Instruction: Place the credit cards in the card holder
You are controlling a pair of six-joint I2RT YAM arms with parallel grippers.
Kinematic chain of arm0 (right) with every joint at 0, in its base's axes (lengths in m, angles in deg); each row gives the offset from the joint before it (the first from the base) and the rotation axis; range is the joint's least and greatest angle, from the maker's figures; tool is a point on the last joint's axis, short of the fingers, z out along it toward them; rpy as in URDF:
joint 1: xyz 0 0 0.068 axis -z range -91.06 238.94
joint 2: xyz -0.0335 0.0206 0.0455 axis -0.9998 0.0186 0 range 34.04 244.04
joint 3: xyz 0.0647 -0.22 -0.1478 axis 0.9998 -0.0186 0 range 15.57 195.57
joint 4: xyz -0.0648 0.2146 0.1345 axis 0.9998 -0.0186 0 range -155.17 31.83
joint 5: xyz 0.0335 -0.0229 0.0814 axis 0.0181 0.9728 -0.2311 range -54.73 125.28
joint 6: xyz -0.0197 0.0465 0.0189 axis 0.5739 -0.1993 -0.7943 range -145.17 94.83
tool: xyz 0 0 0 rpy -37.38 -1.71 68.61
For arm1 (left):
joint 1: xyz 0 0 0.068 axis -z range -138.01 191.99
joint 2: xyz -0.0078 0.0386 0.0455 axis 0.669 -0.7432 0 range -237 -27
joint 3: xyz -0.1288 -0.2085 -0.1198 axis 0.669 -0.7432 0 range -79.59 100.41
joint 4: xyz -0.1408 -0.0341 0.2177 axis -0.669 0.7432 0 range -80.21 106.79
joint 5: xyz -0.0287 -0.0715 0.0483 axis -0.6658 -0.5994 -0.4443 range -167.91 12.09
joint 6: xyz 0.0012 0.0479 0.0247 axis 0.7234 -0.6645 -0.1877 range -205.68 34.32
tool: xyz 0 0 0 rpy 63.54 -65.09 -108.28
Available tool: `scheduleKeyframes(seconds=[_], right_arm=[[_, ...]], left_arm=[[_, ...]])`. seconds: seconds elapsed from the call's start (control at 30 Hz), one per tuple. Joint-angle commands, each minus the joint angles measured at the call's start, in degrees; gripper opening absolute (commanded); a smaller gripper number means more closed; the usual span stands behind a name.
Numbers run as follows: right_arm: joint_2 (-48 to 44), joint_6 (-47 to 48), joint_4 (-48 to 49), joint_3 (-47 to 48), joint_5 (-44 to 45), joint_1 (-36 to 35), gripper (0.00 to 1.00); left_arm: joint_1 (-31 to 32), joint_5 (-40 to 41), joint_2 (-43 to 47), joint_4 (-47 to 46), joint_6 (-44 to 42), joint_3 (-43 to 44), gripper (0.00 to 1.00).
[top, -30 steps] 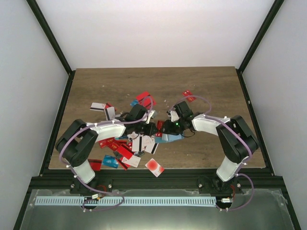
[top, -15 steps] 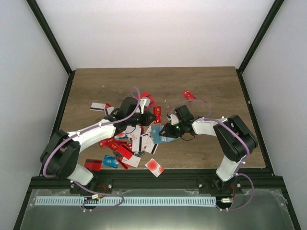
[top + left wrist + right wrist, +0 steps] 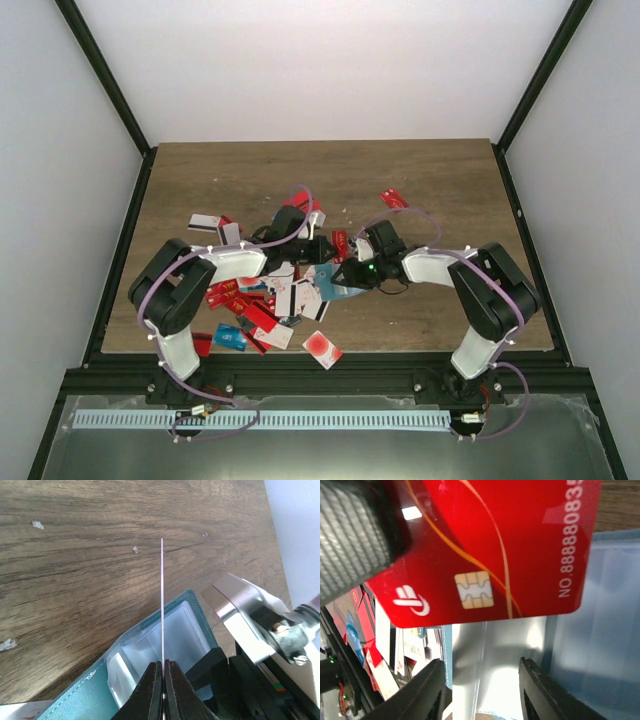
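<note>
From above, the brown wooden table (image 3: pixel 320 170) shows bare wood across its far half and down the right side. The thin plastic credit cards (image 3: pixel 262 318), mostly red, crowd left of centre. A white card with a red dot (image 3: pixel 322 348) lies close to the near edge, and a lone red card (image 3: pixel 393 200) sits apart toward the far right. The left gripper (image 3: pixel 322 247) and the right gripper (image 3: pixel 348 272) meet mid-table, close together, over the flat teal folding card holder (image 3: pixel 338 289), which lies open just right of the pile. The left gripper carries a red plastic chip card (image 3: pixel 340 243).

From the left wrist, the fingers (image 3: pixel 150 690) are pressed together on that card, seen edge-on as a thin upright line above the holder's clear pockets (image 3: pixel 175 635). Whether card and pocket touch cannot be told. Bare wood lies beyond the holder's far rim, and the right arm's black and silver hardware stands tight against its right side.

From the right wrist, the held card fills the upper frame with a gold chip (image 3: pixel 474 590), a white logo and "NO.8888…", the later digits running off the edge. The right gripper's black fingertips (image 3: pixel 427 690) stand apart over the clear pocket — nothing shows pinched between them. A card at lower left seems to read "VIP".
</note>
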Motion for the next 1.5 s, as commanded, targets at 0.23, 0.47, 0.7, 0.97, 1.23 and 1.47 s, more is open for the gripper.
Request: scheduleKeyframes(seconds=[0.23,0.47,0.7,0.97,1.23,1.47], right_arm=[[-5.6,1.3,-5.3,2.9,-1.9,0.8,0.53],[-12.8,3.8,-13.0,2.9,0.7,4.1,0.58],[-15.1,3.0,-17.4,-0.1,14.7,9.2,0.69],[-12.2,1.3,-8.1,-5.0,9.7,10.4,0.66],[-11.3,0.1,-3.7,-9.1,8.9,10.3,0.58],[-12.1,0.5,-3.4,-10.9,9.6,10.4,0.57]], left_arm=[[0.6,-2.7,-1.9,-8.6,5.1,-3.2,0.04],[0.8,-2.6,-2.0,-9.4,5.0,-4.4,0.04],[1.2,-3.7,-0.1,-9.4,4.0,-5.7,0.04],[2.1,-3.8,2.9,-7.7,5.3,-8.8,0.04],[2.2,-9.2,2.2,-6.3,8.1,-9.0,0.04],[2.2,-10.8,2.3,-0.2,7.2,-8.2,0.04]])
